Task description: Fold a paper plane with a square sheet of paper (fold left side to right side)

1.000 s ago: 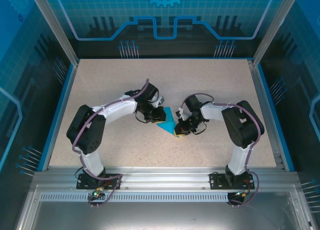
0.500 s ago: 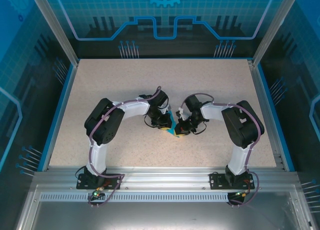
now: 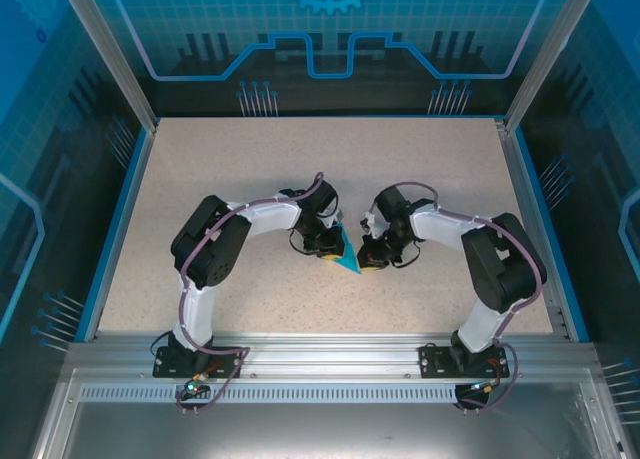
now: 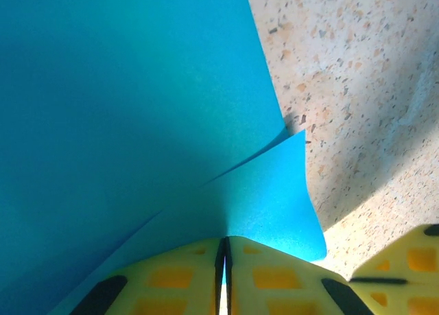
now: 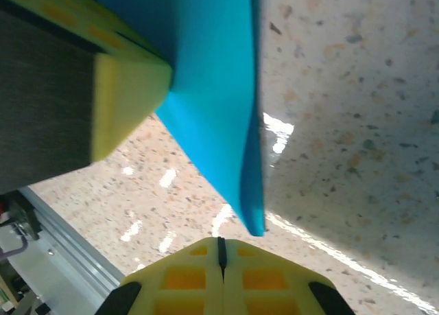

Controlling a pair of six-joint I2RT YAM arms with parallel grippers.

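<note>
The square sheet of paper (image 3: 346, 255) is bright cyan and shows from above as a narrow pointed wedge between the two grippers. My left gripper (image 3: 332, 246) is nearly shut on the sheet's edge (image 4: 260, 205); the jaws (image 4: 224, 245) are slightly apart with a thin strip of blue between them, and the sheet rises in overlapping layers in front. My right gripper (image 3: 368, 259) is shut with nothing in it (image 5: 221, 245), and the sheet's lower corner (image 5: 255, 219) hangs just beyond its tips. A paper plane is out of view.
The speckled beige tabletop (image 3: 250, 159) has a blue rim and dark blue walls with circuit patterns around it. A yellow finger of the left gripper (image 5: 130, 95) is close by in the right wrist view. An aluminium rail (image 3: 320, 354) runs along the near edge.
My left arm moved down and a little right, carrying the sheet's left part over toward the right gripper, so the sheet narrowed to a wedge. The right gripper shifted slightly right, off the sheet.
</note>
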